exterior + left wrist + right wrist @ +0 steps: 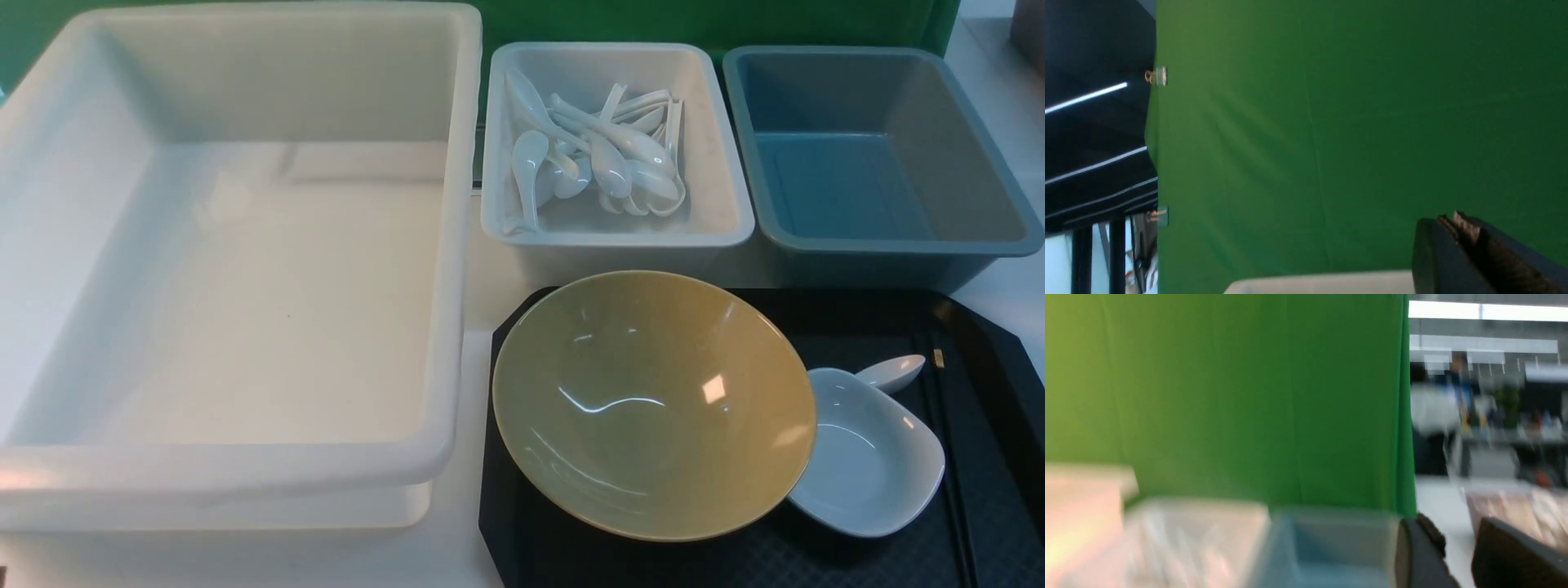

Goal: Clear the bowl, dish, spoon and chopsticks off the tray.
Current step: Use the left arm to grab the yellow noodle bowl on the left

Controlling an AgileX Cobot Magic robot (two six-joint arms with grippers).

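Left hand (1453,217): pressed together. Right hand (1457,535): part spread, empty, blurred. Neither shows in the front view.
Tray (992,490): robot's right, likely nearer the right arm.
Bowl (653,404): overlaps the dish (869,457).
Spoon (894,371): handle hidden.
Chopsticks (937,384): long axis near-to-far, faint against the tray.

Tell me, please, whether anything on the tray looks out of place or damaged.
Nothing looks spilled or damaged. The only oddity is crowding: the rim of the bowl overlaps the dish on the tray, and the spoon pokes out from behind the dish.
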